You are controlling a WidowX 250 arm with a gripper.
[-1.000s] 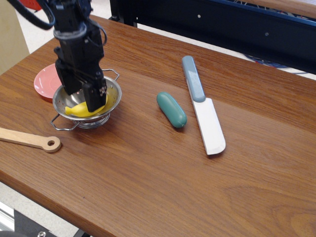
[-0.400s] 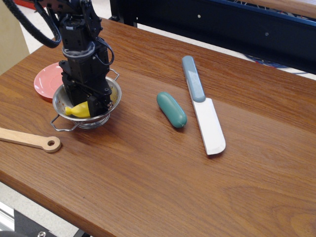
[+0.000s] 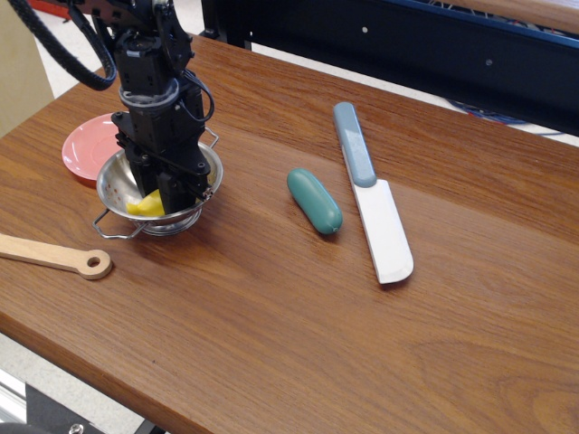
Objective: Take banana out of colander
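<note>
The steel colander [image 3: 116,183] stands at the left of the table on its ring base. The yellow banana [image 3: 145,206] lies inside it, and only its left part shows. My black gripper [image 3: 178,194] reaches straight down into the bowl. Its fingers stand close together on the banana's right part, which they hide.
A pink plate [image 3: 86,145] lies just behind the colander. A wooden spoon [image 3: 54,256] lies in front of it on the left. A teal sausage-shaped object [image 3: 315,201] and a knife with a blue-grey handle [image 3: 373,203] lie to the right, mid-table.
My gripper has gone down into the colander and shifted slightly right. Its fingers have drawn together on the banana, and less of the banana shows.
</note>
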